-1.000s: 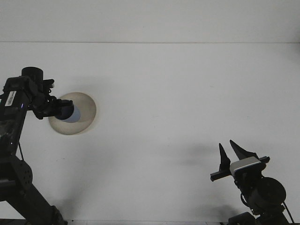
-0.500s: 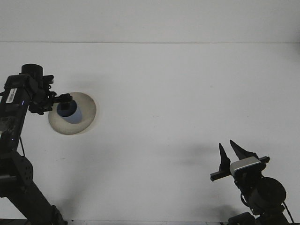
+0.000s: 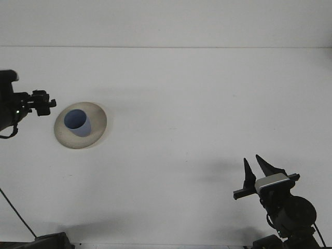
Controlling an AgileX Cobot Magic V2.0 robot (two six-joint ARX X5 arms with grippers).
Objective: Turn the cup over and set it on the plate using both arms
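Though matte — round cup point(image 3: 77, 122), plate point(image 3: 96, 129).

A single front camera, mounted high, looks forward and down over the white table point(image 3: 197, 104), its far edge near the frame's top, with both arms cropped at the left edge and lower right corner.

- You see a white table point(image 3: 187, 114) filling most of the view, plain and matte.
- Behind its far edge you have a pale wall point(image 3: 166, 21).
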